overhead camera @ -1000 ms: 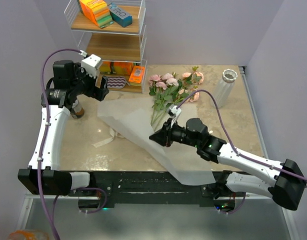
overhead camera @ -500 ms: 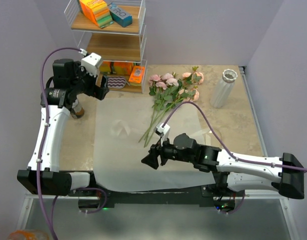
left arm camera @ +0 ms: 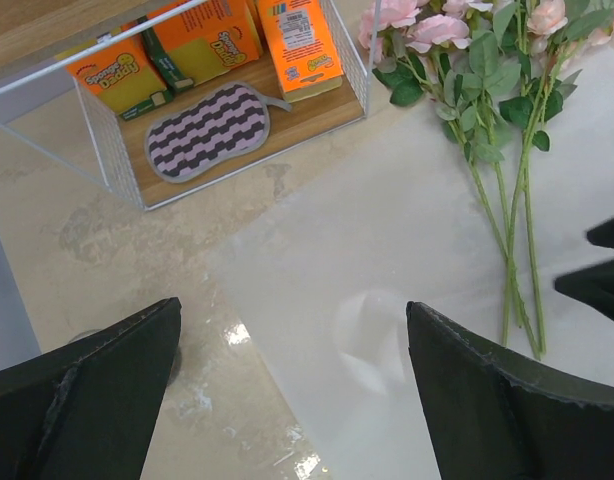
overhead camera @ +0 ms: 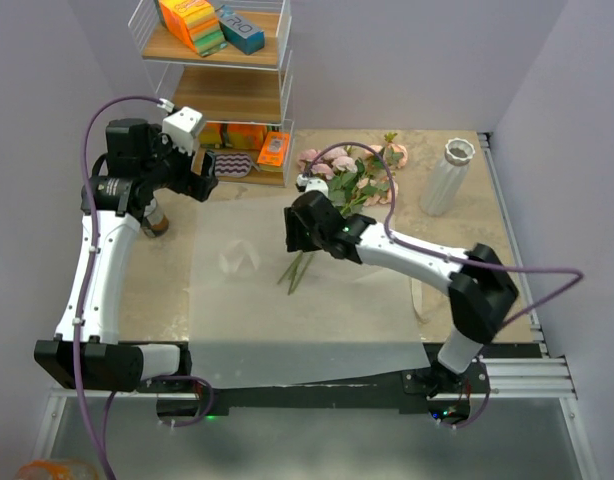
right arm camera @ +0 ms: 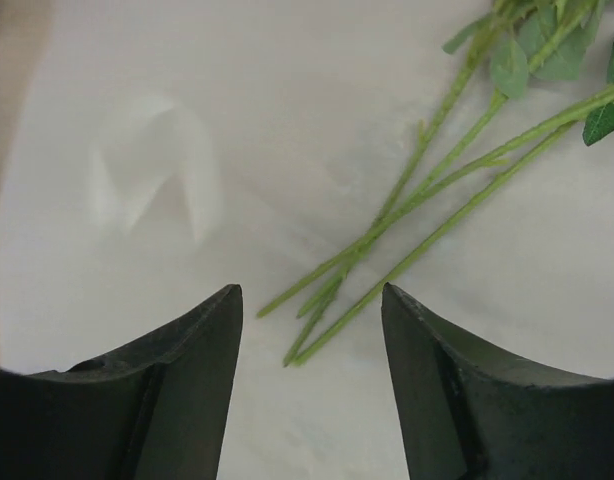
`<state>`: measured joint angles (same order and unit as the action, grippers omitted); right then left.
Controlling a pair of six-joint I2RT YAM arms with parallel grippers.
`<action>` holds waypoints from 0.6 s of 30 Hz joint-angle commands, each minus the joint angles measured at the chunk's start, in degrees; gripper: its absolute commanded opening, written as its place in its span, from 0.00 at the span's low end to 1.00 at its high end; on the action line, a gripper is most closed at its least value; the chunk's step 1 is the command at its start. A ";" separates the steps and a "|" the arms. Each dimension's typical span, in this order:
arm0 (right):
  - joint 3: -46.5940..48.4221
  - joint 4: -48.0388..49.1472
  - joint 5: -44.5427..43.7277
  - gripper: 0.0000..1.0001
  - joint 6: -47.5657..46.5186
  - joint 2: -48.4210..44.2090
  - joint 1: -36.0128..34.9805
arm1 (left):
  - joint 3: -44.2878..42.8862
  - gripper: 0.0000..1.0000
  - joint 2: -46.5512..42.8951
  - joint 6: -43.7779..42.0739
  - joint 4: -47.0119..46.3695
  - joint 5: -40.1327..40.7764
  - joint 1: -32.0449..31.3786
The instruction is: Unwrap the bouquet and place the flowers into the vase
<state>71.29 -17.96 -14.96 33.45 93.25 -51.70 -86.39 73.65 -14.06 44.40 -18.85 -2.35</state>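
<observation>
Reads "Scrub Daddy" on two orange packs (left arm camera: 122, 80) in the wire shelf (left arm camera: 97, 150). Bears a white barcode label on a third orange box (left arm camera: 309, 48), print too small to read.

One vase (overhead camera: 447, 180), one paper sheet (overhead camera: 317, 310), one flower bunch (overhead camera: 355, 188), one shelf rack (overhead camera: 222, 95)

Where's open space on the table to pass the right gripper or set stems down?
Free: the flat translucent white paper sheet nearside of the green stems; beige marble tabletop between sheet and ribbed white vase. Crowded: the far edge, pink rose heads beside the wire shelf rack.
</observation>
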 commanded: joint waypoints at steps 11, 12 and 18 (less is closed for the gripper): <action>11.07 -1.65 2.56 0.34 9.08 17.05 8.98 | 3.33 0.99 -5.00 -2.37 0.68 0.04 -0.20; 10.89 -1.64 3.00 0.34 9.17 17.14 9.16 | 3.59 0.99 -5.18 -2.54 0.69 -0.04 -0.20; 8.17 -1.03 1.96 0.46 9.70 16.09 10.30 | 4.30 0.99 -4.92 -3.07 0.77 -1.09 -0.29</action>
<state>80.53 -20.47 -12.49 41.25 111.35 -42.06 -82.63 69.63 -15.88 45.36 -18.81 -2.35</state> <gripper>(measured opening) 0.417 0.992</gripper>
